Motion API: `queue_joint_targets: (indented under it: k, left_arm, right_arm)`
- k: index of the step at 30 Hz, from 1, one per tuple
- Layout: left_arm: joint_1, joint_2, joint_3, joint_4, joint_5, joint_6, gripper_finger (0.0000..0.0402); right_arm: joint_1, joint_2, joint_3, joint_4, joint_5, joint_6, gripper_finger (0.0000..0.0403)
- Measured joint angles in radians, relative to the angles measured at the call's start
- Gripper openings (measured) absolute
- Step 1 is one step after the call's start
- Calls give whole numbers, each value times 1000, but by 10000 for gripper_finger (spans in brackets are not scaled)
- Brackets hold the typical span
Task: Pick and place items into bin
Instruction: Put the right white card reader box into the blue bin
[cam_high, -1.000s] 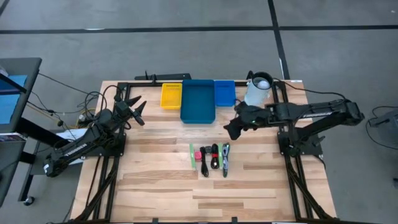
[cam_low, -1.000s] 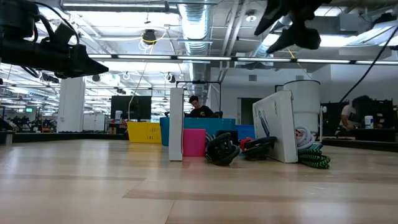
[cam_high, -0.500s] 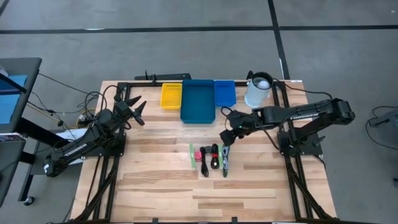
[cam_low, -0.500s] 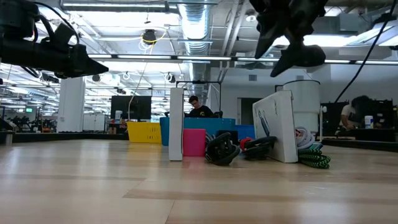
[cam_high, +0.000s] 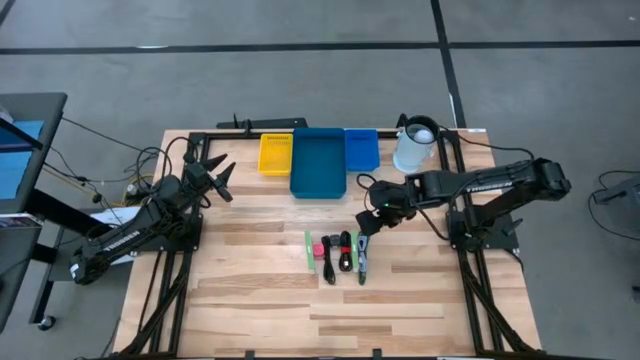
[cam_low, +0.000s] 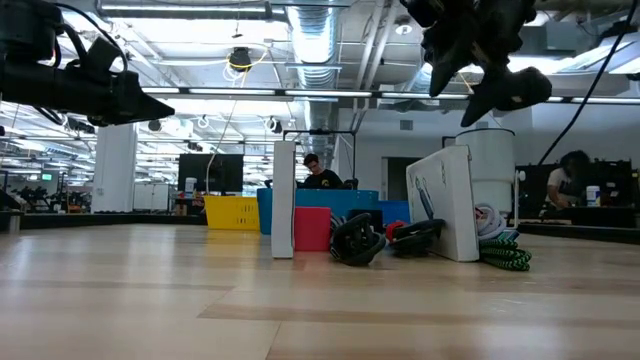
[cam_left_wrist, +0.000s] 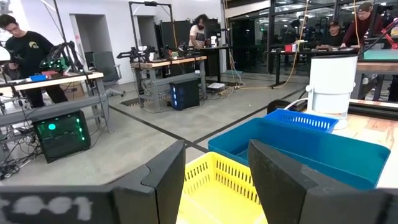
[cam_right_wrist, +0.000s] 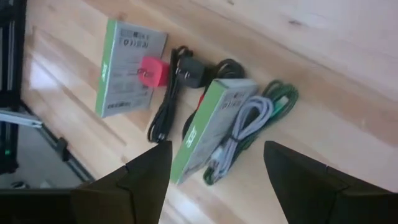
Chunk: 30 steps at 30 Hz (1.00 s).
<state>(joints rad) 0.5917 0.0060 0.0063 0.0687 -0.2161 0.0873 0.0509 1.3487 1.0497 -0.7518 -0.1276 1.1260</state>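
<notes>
Large blue bin (cam_high: 318, 163) holds nothing; all items (cam_high: 338, 254) on table. Right gripper (cam_high: 368, 222) spread, empty, above row. Left gripper (cam_high: 222, 177) parted, waiting near yellow bin (cam_high: 275, 154).

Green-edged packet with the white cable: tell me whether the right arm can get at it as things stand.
Probably yes: the right tool hangs open just above the packet, nothing between them, though cables crowd its side.

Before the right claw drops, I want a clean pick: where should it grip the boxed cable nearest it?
Probably across the thin width of the green-edged box, coming straight down from above. It stands on edge as a narrow slab, so its flat faces suit the open right claw. Avoid the side by the green cable.
</notes>
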Motion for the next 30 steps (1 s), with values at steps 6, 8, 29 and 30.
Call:
queue_joint_targets:
  k: [6, 8, 29, 30]
  left_arm:
    - [0, 0, 0, 0, 0, 1, 166]
    - [0, 0, 0, 0, 0, 0, 166]
    - [-1, 0, 0, 0, 3, 2, 166]
    - [-1, 0, 0, 0, 3, 4, 166]
  right_arm:
    - [0, 36, 77, -42, -17, 21, 249]
    - [0, 65, 131, -69, -25, 4, 249]
    - [-11, 408, 550, -454, -29, -101, 249]
    - [-10, 419, 550, -453, -29, -98, 249]
